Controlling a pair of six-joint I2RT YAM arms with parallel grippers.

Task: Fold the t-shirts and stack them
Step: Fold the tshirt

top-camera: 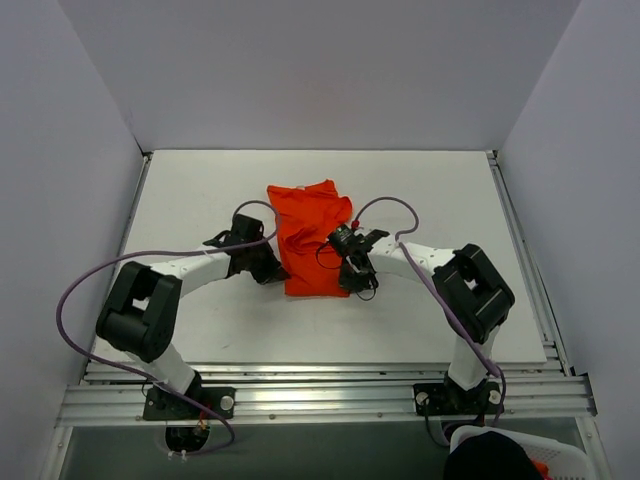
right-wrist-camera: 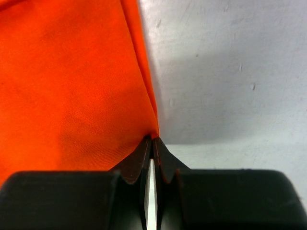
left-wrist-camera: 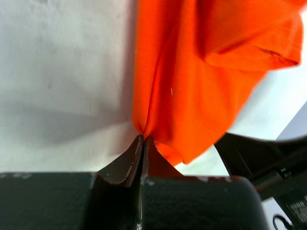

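An orange-red t-shirt (top-camera: 310, 235) lies folded lengthwise into a narrow strip in the middle of the white table (top-camera: 200, 190). At the strip's near left corner my left gripper (top-camera: 272, 270) is shut on the cloth, and the left wrist view shows the t-shirt (left-wrist-camera: 192, 81) bunched into the fingertips of the left gripper (left-wrist-camera: 143, 139). My right gripper (top-camera: 352, 275) is at the near right edge, shut on the hem. In the right wrist view the t-shirt (right-wrist-camera: 72, 86) fills the left side and its edge runs into the closed tips of the right gripper (right-wrist-camera: 152, 140).
White walls enclose the table on three sides. A metal rail (top-camera: 320, 385) runs along the near edge by the arm bases. A white basket (top-camera: 520, 455) holding something dark sits below the rail at bottom right. Purple cables loop from both arms.
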